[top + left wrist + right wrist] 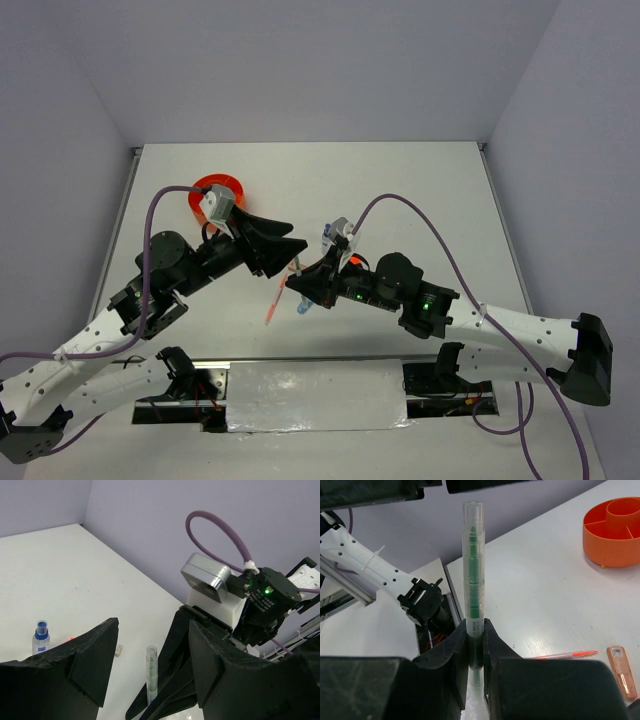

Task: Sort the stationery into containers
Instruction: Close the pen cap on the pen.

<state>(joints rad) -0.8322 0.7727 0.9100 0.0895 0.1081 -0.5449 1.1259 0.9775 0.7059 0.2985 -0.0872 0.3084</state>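
My right gripper point(475, 630) is shut on a clear-bodied green highlighter point(473, 575) and holds it upright above the table. In the left wrist view the same highlighter point(151, 672) stands between the wide-open jaws of my left gripper point(154, 624), which is empty and does not touch it. In the top view the left gripper point(297, 237) sits just above and left of the right gripper point(298, 283). The round orange organiser cup point(218, 188) stands behind the left wrist and also shows in the right wrist view point(615, 527). A thin orange pen point(565, 655) lies on the table.
A tiny blue-capped bottle point(41, 636) and a small white eraser point(118, 651) are on the table beyond the left jaws. A translucent orange piece point(622, 671) lies near the pen. A blue item point(305, 305) lies under the right gripper. Walls close in the table's back and sides.
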